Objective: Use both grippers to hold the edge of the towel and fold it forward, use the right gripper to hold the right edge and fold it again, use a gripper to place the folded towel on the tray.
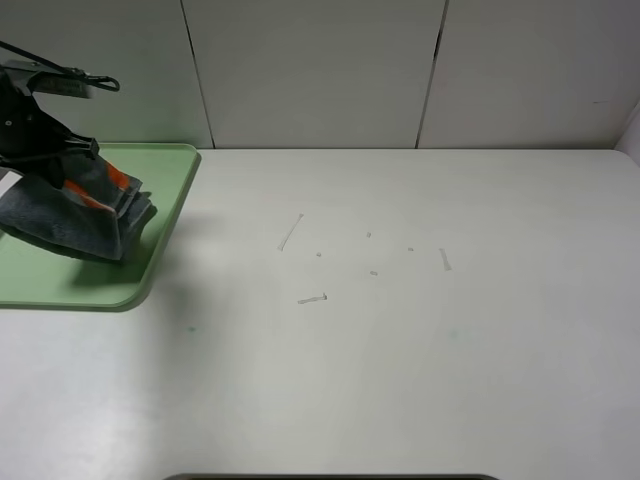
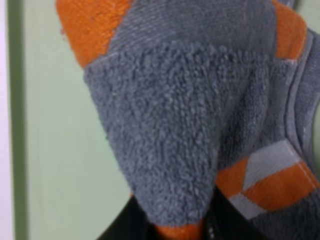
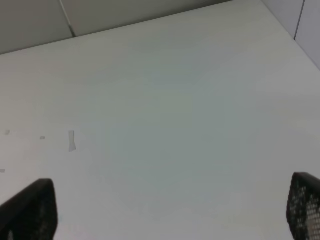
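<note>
Folded dark grey terry towel with orange stripe (image 1: 85, 215) hangs pinched in the left gripper (image 1: 70, 165), sagging onto the pale green plastic tray (image 1: 170, 180) directly beneath (right gripper (image 3: 170, 210) gapes wide, far off).

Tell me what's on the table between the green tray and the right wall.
Only bare white table with a few small scuff marks lies between the tray and the wall, as the high view shows.

end effector: right end effector (image 3: 172, 210), its two black fingertips (image 3: 31, 210) set wide apart, nothing between them
table: white table (image 3: 175, 110) beneath, bare but for small pale scuff marks (image 3: 71, 140)
wall: pale panels (image 3: 100, 12) beyond the table's far edge
</note>
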